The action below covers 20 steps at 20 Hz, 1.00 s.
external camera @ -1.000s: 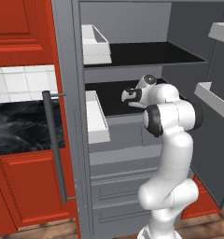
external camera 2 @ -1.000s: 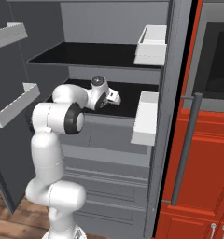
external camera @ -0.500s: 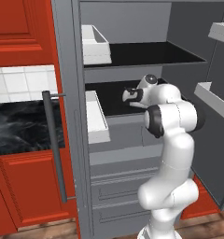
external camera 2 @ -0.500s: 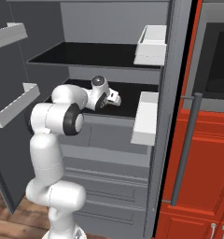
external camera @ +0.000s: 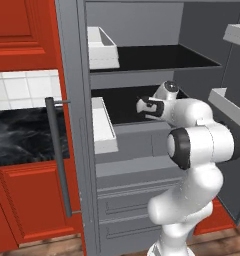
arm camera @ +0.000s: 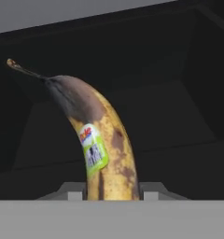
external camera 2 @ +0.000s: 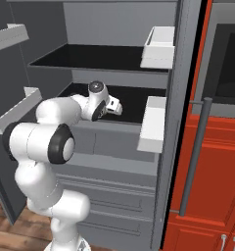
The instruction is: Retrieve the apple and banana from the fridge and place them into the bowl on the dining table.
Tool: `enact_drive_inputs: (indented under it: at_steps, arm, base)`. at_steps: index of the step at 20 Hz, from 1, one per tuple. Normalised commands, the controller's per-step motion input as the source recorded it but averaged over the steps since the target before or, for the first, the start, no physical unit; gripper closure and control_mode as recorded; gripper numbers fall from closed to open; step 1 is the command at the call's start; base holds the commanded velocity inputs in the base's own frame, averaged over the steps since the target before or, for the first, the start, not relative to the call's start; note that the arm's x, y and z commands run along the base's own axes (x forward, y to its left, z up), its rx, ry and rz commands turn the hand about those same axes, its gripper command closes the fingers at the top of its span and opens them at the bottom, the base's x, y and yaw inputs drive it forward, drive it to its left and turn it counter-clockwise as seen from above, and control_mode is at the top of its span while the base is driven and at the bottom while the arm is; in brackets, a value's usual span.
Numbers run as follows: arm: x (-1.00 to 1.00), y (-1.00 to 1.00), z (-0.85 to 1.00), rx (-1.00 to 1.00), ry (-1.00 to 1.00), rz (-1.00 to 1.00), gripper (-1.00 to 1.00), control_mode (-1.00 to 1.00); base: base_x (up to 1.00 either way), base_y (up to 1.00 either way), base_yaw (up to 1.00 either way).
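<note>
- As the hand view shows it, the banana (arm camera: pixel 104 154) runs from the bottom centre of the frame up and to the upper left, its long axis bowed, its thin dark stem ending near the upper left
- Its skin is yellow with brown blotches; the stem end is nearly black, and a small green and white sticker sits midway along it
- Its lower end stands between the two finger tips (arm camera: pixel 73 192) at the bottom of that frame, which press close on either side: the gripper (arm camera: pixel 111 193) is clamped on the banana
- Behind it lies the black shelf of the fridge (external camera: pixel 137 135)
- From the left base view, the gripper (external camera: pixel 144 106) reaches over the middle shelf, centre of the frame
- From the right base view, the gripper (external camera 2: pixel 117 109) sits centre left, white door bins (external camera 2: pixel 151 122) to its right
</note>
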Motion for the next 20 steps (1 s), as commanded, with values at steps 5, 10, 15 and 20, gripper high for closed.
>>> enact_drive_inputs:
  at_steps: [5,10,15,20]
  arm:
    - [-1.0,0.26,0.62,0.0,0.01,0.13,1.0,-1.0]
    - [-1.0,0.23,0.62,0.0,0.08,0.09,1.0,-1.0]
    - [-1.0,0.09,0.5,0.0,0.07,0.0,1.0,-1.0]
    - [-1.0,0.0,0.23,0.0,-0.01,-0.01,1.0,-1.0]
  base:
    - [0.0,0.0,0.0]
    - [0.0,0.0,0.0]
    - [0.0,0.0,0.0]
    - [0.0,0.0,0.0]
